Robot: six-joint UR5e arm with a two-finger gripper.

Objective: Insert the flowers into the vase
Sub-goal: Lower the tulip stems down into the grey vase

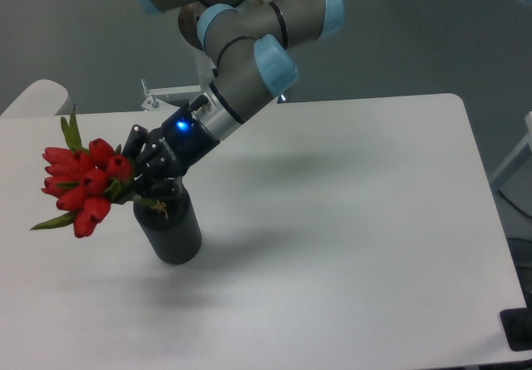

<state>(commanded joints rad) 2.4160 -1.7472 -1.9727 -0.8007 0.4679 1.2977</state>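
A bunch of red tulip flowers (pixel 83 185) with green leaves leans out to the left, tilted steeply. Their pale stems run down to the right into the mouth of the dark grey ribbed vase (pixel 170 230), which stands upright on the white table (pixel 349 220). My gripper (pixel 140 180) is shut on the stems just above the vase's rim, between the blooms and the opening. The stem ends are hidden inside the vase.
The arm reaches down from the top centre over the table's back left part. A small metal bracket (pixel 158 97) sits behind the table's far edge. A second pale surface (pixel 33 97) shows at the far left.
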